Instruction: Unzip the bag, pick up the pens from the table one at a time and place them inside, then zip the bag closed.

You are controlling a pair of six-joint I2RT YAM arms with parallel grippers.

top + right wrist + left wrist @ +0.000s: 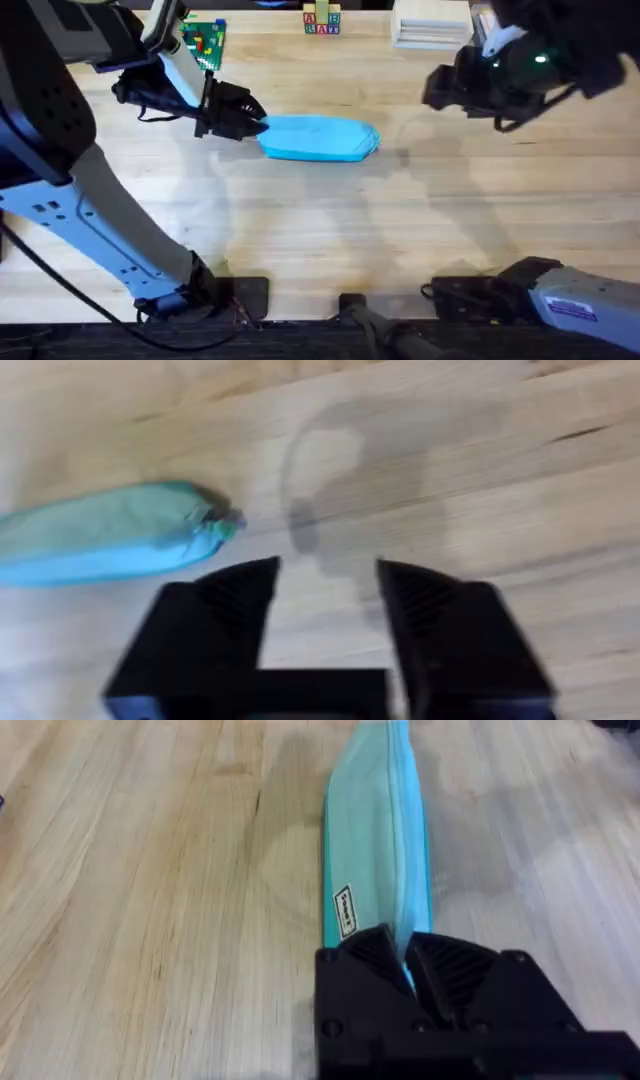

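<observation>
Bag (318, 137): light blue, elongated, zipped

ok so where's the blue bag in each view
overhead: bag lies upper middle of the table, its left end at the left gripper.
left wrist: runs from top centre down into the shut fingers.
right wrist: at left, beside the open fingers.
Shared landmark: the bag's zipper seam.

A small white label (344, 912) was sewn on the bag (378, 850), just ahead of the left tool (410, 970); its dark lettering could not be read.
</observation>
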